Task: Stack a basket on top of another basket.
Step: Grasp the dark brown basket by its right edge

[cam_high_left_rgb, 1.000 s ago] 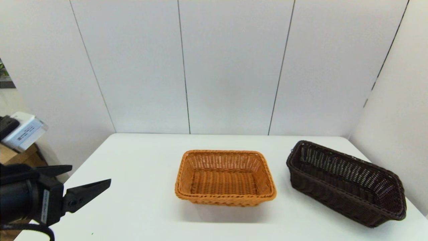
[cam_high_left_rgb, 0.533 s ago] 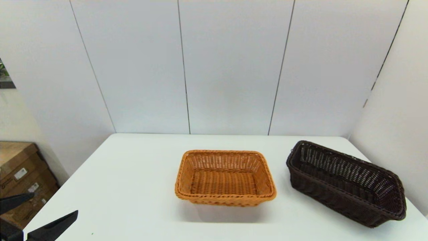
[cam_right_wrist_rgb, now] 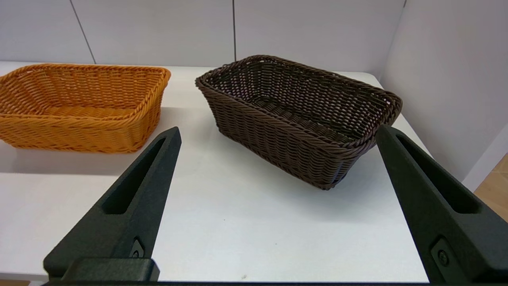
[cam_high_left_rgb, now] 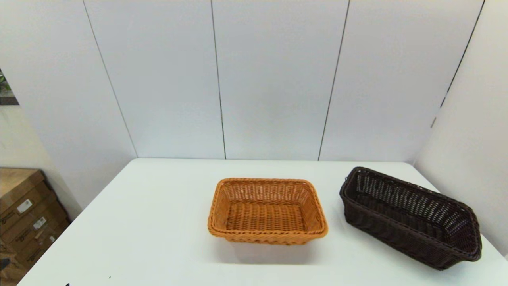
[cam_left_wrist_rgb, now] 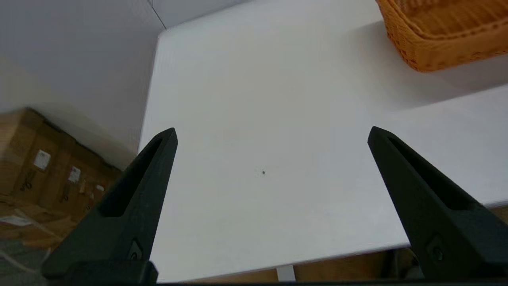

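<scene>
The left pincer, which was reaching in over the lower left of the head frame a second ago, is dropping out of that view; it is now hanging released, fingers spread wide, over bare white counter at the near left corner, with only a corner of the orange-tan wicker basket showing at the upper right of its own wrist frame. Neither basket is moving: the orange-tan wicker basket is sitting at the centre of the head frame and the dark brown wicker basket at the lower right, turned at an angle, the two near but apart. The right pincer, also released and empty, is facing the dark brown basket from the near side, so the lift is probably falling to the right arm. Stacking is not yet begun.
</scene>
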Controlling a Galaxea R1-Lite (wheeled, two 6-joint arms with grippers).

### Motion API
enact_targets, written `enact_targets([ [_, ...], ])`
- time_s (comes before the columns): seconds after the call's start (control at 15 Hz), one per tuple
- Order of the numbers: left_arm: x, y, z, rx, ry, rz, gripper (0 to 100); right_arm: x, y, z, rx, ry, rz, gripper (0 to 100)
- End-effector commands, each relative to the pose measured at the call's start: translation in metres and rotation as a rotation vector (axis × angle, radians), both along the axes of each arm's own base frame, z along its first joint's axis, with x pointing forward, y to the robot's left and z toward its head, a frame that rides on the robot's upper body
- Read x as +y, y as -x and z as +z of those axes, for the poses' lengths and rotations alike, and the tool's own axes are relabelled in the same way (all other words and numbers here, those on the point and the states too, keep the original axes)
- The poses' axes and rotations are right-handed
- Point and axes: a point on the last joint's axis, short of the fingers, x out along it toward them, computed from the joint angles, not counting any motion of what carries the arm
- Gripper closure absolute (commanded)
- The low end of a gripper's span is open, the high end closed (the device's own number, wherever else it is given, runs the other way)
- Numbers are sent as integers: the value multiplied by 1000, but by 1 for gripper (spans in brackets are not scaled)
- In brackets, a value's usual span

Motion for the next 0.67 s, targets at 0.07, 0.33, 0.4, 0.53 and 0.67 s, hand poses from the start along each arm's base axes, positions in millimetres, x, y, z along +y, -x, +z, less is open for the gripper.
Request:
enact_targets([
  [0.07,2,17,-22,-158,5,43,0,0,0,0,1,0,2,0],
  [0.33,2,24,-34,-211,9,65,0,0,0,0,1,0,0,0],
  [0.4,2,26,-35,-230,11,70,0,0,0,0,1,0,2,0],
  [0.53,2,31,-36,-274,11,75,0,0,0,0,1,0,2,0],
  [0.67,2,35,-38,-312,18,76,0,0,0,0,3,0,2,0],
])
